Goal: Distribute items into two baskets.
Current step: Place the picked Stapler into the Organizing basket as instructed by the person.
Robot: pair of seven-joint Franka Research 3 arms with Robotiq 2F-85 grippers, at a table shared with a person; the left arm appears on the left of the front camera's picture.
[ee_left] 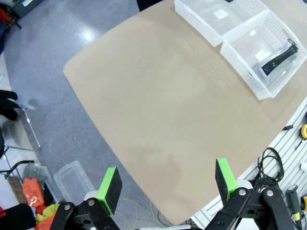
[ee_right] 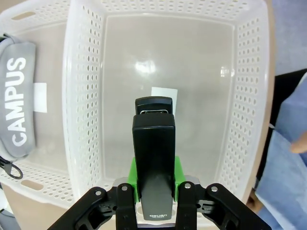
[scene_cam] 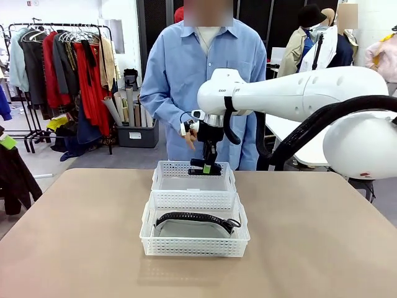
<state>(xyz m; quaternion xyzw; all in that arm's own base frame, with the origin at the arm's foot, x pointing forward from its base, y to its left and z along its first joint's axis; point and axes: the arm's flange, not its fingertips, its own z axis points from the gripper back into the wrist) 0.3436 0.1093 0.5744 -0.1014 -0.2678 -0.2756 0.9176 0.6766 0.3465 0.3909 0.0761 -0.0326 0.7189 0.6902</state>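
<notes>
Room, as I see it from the front: a clothes rack (scene_cam: 59, 56) with red and grey garments stands far left of my right gripper, and a person in a light blue shirt (scene_cam: 186, 68) stands just behind it at the far edge.

Table (scene_cam: 74, 236): tan, matte top, bare apart from the baskets; my left wrist camera sees grey floor beyond its rounded corner.

Right arm (scene_cam: 298, 93): white, reaching in from the right across the middle.

Nearer basket (scene_cam: 194, 247): white lattice walls, directly below and toward me from the right gripper, touching the farther basket along one long side.

Farther basket (scene_cam: 162, 175): white, perforated, translucent bottom, directly beneath the right gripper; a small white label, unreadable, lies on its floor.

Pouch (scene_cam: 193, 225): light grey fabric with black zipper edge, lying in the nearer basket; "CAMPUS" in white letters reads on it in the right wrist view (ee_right: 19, 103).

Right gripper (scene_cam: 208, 167): pinching the stapler between its green pads, held above the farther basket.

Left gripper (ee_left: 168, 184): fingers spread wide, nothing between them, high over the table's edge, well apart from both baskets.

Stapler (ee_right: 153, 158): small, black, "deli" printed near its lower end.
</notes>
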